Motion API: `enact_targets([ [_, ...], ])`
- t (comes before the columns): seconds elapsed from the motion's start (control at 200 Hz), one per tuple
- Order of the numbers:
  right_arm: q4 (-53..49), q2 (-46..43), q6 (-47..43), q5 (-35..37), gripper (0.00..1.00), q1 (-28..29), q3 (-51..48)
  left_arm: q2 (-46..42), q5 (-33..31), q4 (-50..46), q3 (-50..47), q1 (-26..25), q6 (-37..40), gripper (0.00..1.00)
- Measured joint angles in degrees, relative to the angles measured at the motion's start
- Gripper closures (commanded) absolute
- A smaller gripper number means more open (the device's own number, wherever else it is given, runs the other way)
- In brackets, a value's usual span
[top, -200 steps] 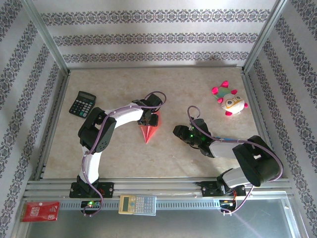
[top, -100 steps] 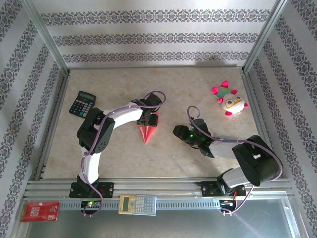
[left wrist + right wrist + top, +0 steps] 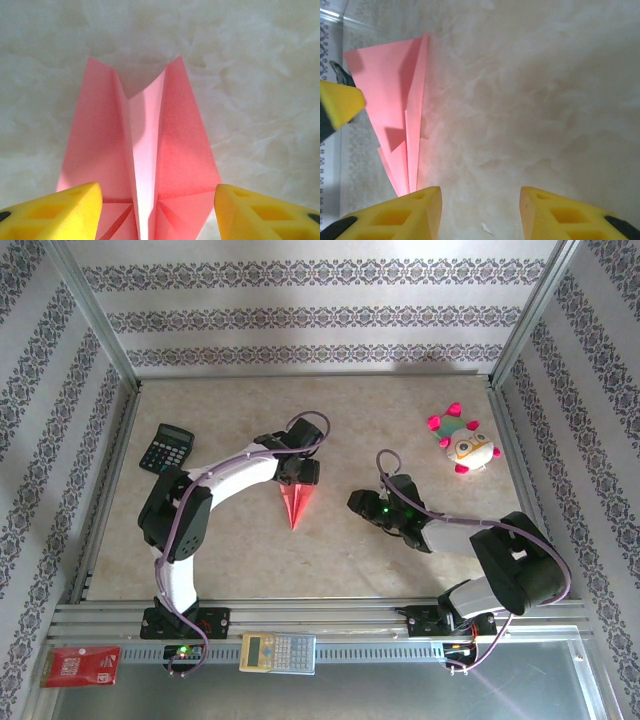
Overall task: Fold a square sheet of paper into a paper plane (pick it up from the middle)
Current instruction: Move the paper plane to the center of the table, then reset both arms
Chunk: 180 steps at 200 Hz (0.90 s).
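On the beige table (image 3: 260, 560) your paper plane (image 3: 297, 502) lay already folded into a narrow dart, your left gripper (image 3: 157, 200) open astride its wide end, your right gripper (image 3: 480, 205) open and empty nearby; little seemed left.

1. Red card (image 3: 82, 665) on the front rail: pale print, too small to read.
2. Black calculator (image 3: 165, 448) and grey calculator (image 3: 278, 652): key markings blurred, nothing legible.
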Motion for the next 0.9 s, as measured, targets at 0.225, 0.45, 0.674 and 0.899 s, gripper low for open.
enact_targets([
  [0.225, -14.58, -3.41, -10.47, 3.23, 0.52, 0.9, 10.43, -13.94, -2.38, 3.65, -6.71, 1.44, 2.49, 0.32],
  [0.45, -30.77, -9.44, -25.07, 24.41, 0.23, 3.21, 21.4, -35.26, -7.32, 16.0, -27.08, 12.5, 5.84, 0.03],
  [0.674, -33.18, -11.54, -35.32, 44.74, 0.02, -1.42, 21.07, -47.1, -11.61, 29.9, -44.13, 26.38, 11.98, 0.0],
  [0.899, -21.81, -8.61, -43.15, 51.15, 0.02, -10.47, 12.94, -40.65, -10.47, 44.68, -53.81, 35.82, 16.31, 0.0],
])
